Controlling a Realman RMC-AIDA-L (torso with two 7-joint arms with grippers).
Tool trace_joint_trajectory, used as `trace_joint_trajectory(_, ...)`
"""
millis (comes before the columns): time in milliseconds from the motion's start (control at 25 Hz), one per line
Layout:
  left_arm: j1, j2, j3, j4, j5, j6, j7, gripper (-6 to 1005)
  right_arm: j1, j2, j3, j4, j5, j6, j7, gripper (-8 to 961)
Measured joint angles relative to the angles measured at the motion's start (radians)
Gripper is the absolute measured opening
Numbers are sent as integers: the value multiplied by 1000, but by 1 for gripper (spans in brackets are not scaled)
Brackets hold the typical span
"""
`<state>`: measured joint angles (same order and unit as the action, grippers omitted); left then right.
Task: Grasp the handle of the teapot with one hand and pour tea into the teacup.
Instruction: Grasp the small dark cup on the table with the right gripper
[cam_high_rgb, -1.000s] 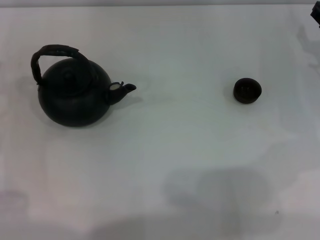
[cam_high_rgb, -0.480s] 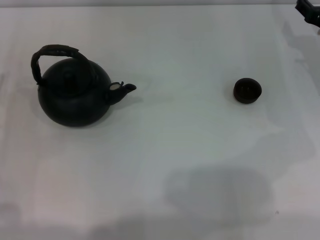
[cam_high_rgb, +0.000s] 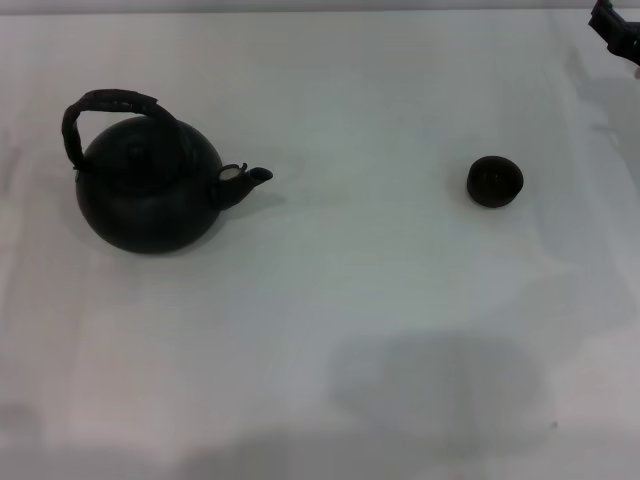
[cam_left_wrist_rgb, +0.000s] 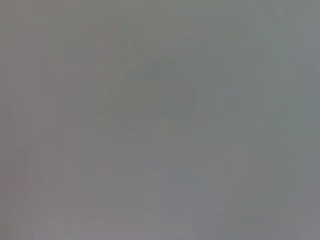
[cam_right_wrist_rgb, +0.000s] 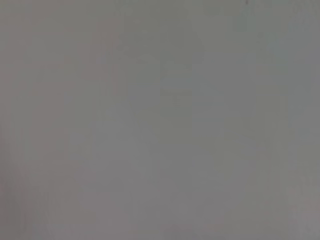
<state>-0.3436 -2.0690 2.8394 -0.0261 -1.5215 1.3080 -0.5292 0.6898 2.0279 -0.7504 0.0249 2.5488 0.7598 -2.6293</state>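
Observation:
A round matte black teapot (cam_high_rgb: 150, 195) stands upright on the left of the white table, its stubby spout (cam_high_rgb: 245, 181) aimed right toward the teacup. Its dark, rough handle (cam_high_rgb: 108, 107) arches over the lid, and nothing touches it. The small dark teacup (cam_high_rgb: 494, 181) sits apart on the right. A dark bit of my right gripper (cam_high_rgb: 617, 28) pokes in at the far top-right corner of the head view, well beyond the teacup. My left gripper is out of view. Both wrist views show only blank grey surface.
The white table (cam_high_rgb: 350, 300) stretches between and in front of the teapot and teacup. Soft shadows lie near its front edge. The table's far edge runs along the top of the head view.
The dark gripper part at the top-right corner has crept a little further into the head view. Teapot and teacup have not moved. The shadows near the front have shifted slightly.

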Motion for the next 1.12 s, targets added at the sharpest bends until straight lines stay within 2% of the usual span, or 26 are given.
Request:
trace_joint_trajectory(280,-52,0,0,-18,82,-4,3,877,-42,0,-1,-1,-1,40,2,844)
trace_joint_trajectory(440,-51,-1,0,-18,96,-4,1,877,-44,0,-1,0,-20,45,12,845)
trace_joint_trajectory(560,-42,-3,0,-17,99,-4,1,877,-39,-1,-12,-13,-70,78,101,845)
trace_joint_trajectory(720,-28,-6,0,-10,99,-3,1,877,-57,-13,-137,-156,-235,121,374,845)
trace_joint_trajectory(840,-21,-7,0,-6,100,-2,1,877,-74,-24,-284,-321,-358,100,580,844)
trace_joint_trajectory(920,-8,-7,0,7,99,-1,0,876,-69,-42,-388,-449,-510,64,760,844)
trace_joint_trajectory(960,-8,-7,0,7,99,-1,0,876,-69,-42,-388,-449,-510,64,760,844)
trace_joint_trajectory(1120,8,-9,-4,20,96,-1,0,876,-35,-69,-430,-570,-774,74,968,843)
